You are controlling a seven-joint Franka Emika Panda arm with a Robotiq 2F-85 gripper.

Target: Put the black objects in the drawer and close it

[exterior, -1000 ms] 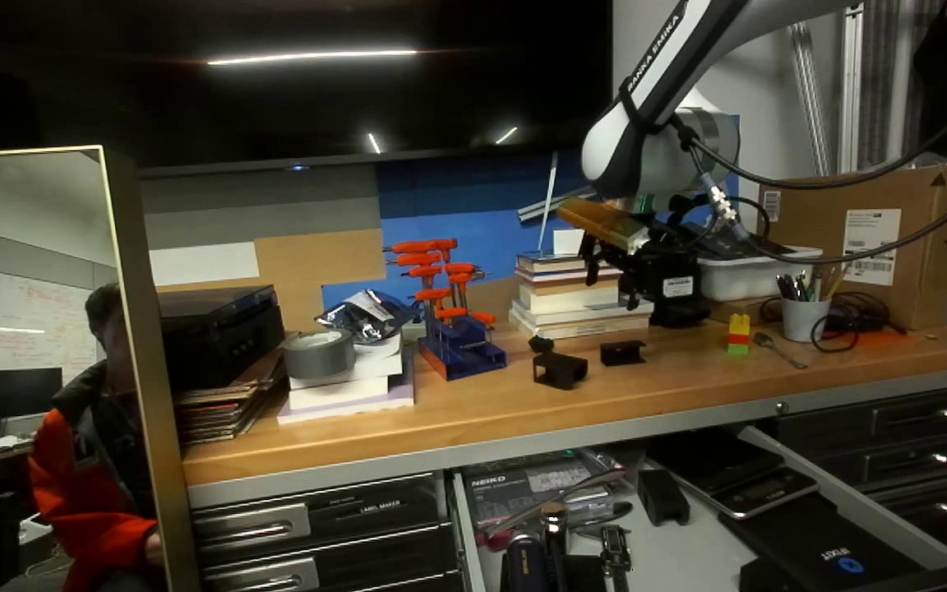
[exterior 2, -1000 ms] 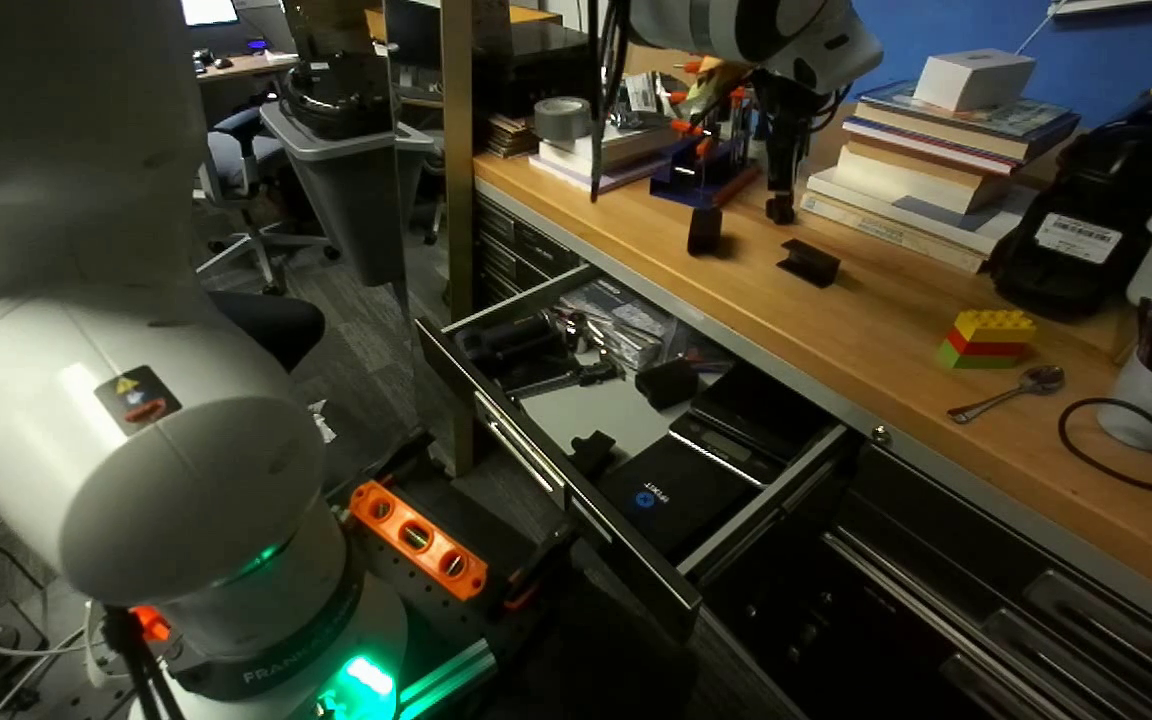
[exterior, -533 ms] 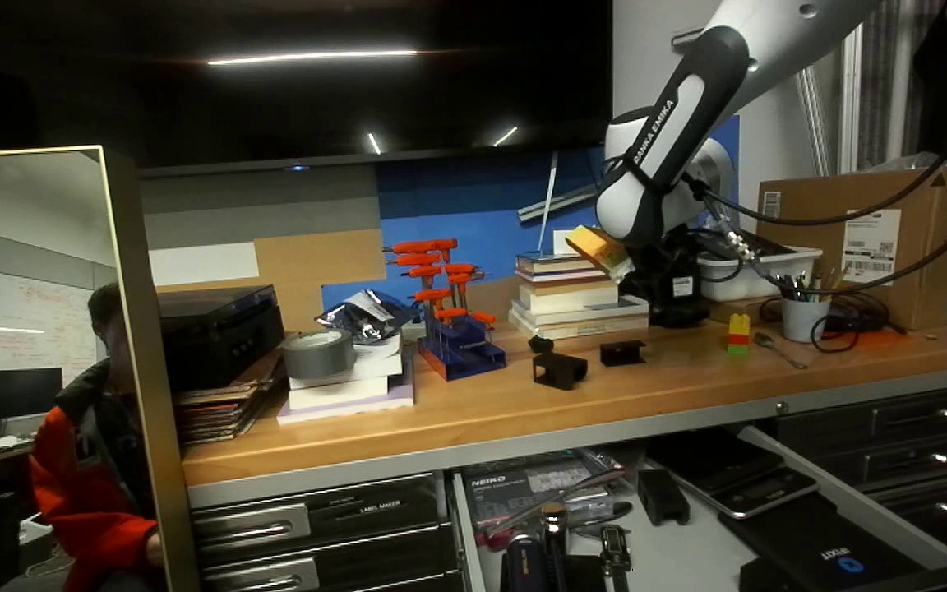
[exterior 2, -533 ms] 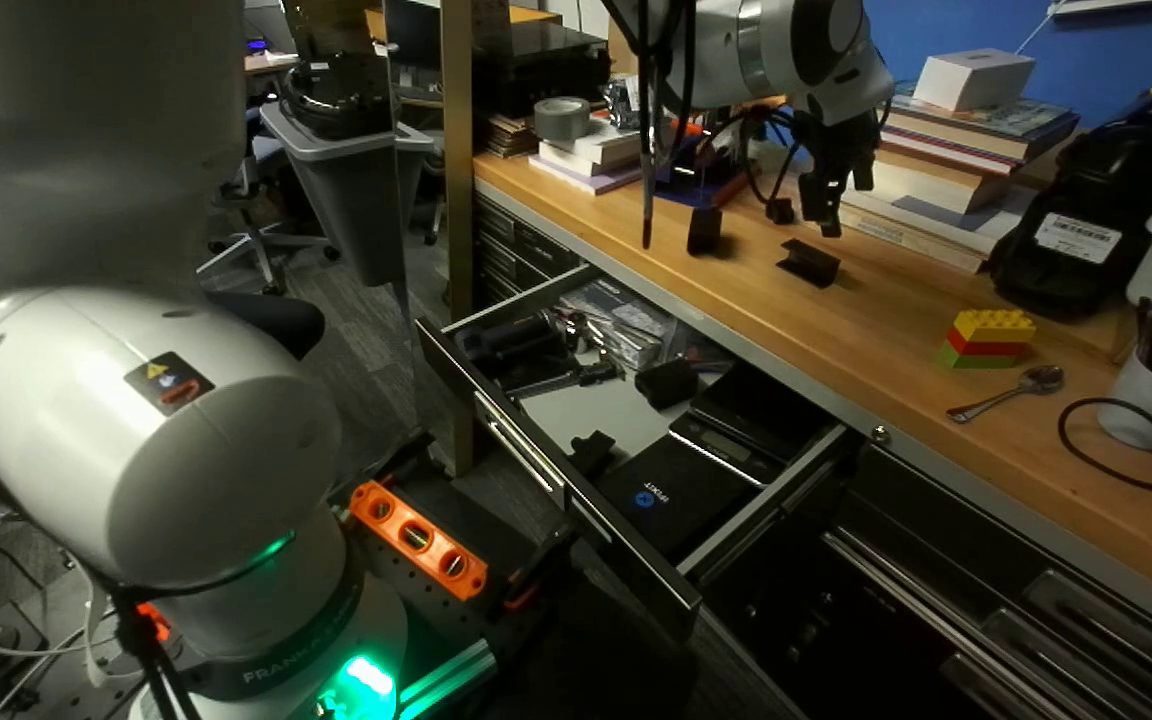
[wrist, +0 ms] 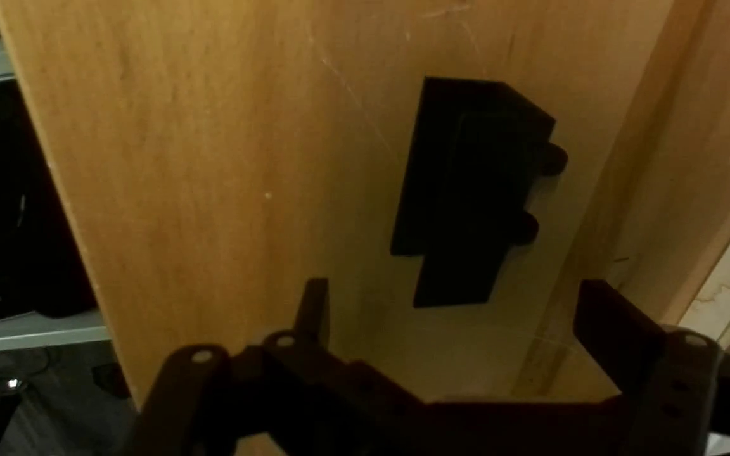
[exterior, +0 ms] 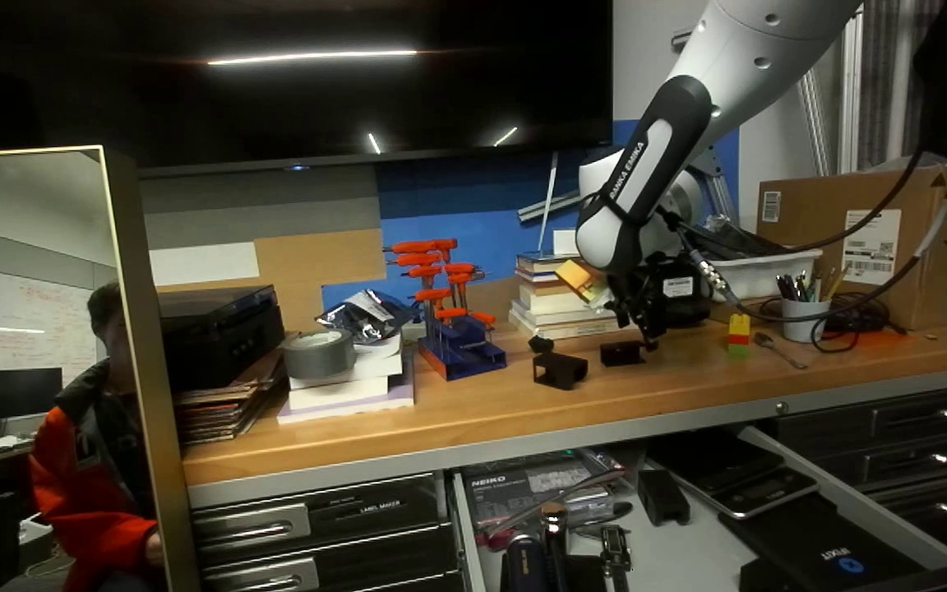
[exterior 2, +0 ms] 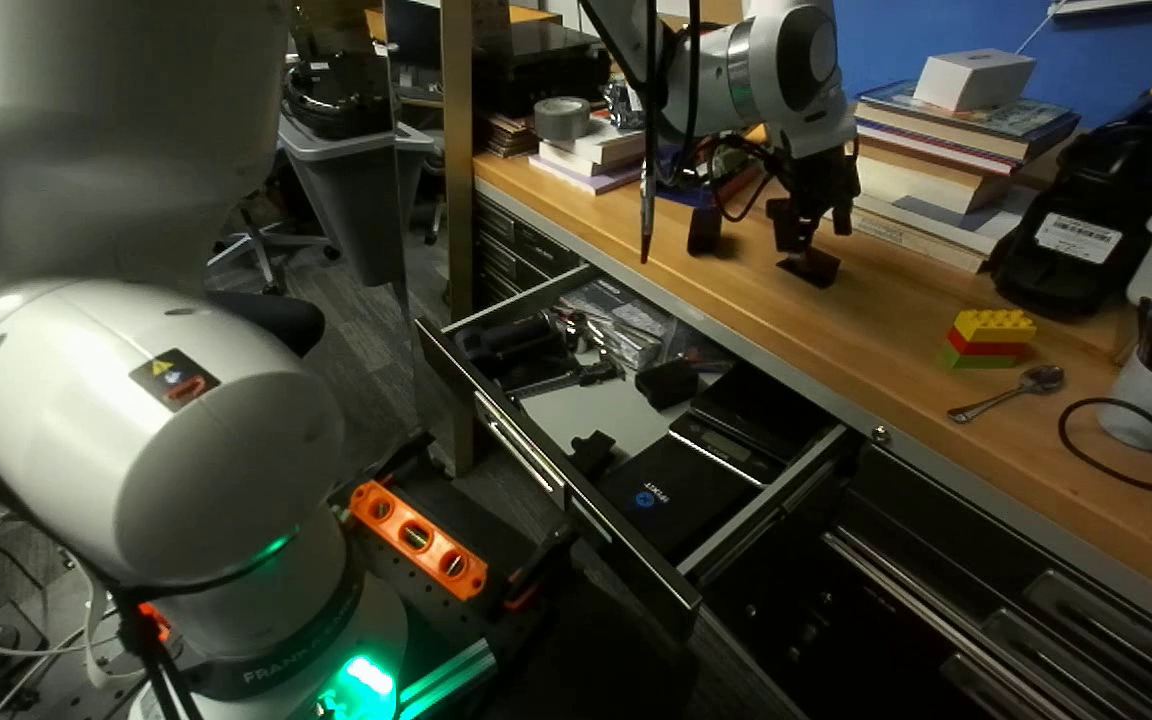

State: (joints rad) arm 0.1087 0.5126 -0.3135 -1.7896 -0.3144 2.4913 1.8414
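Drawer (exterior 2: 764, 503): pulled out — dark metal, a pale handle strip (exterior 2: 526, 455) along its front.
Drawer contents: a NEIKO package (exterior: 523, 487), a caliper-like tool (exterior: 615, 549), a flat device with a bright edge (exterior: 769, 493), a flat black case with a blue emblem (exterior 2: 681, 505), a chunky black piece (exterior: 662, 497).
White cup (exterior 2: 1146, 410): smooth, tapered, pens and pencils standing in it.
White bin (exterior: 769, 276): dark contents, too jumbled to tell apart.
Blue rack (exterior: 478, 353): stepped, red-handled keys (exterior: 420, 271) upright in it.
Gripper (wrist: 454, 297): jaws released and spread wide, low over the worktop (wrist: 213, 190); in the wrist view wood grain shows through most of the gap.
Angled black block (wrist: 473, 171): on the worktop, ahead of the jaw tips in the wrist view — whether they touch it, cannot tell; matte, boxy, stepped in outline, two rounded bumps along one long side.
Hollow black block (exterior: 565, 372): on the worktop too, near the angled black block but apart from it; open-sided, flat-walled.
Small black lump (exterior: 540, 344): just behind the hollow black block in an exterior view; too dark to read its shape.
Worktop surface: honey-coloured wood, grained, lightly scratched.
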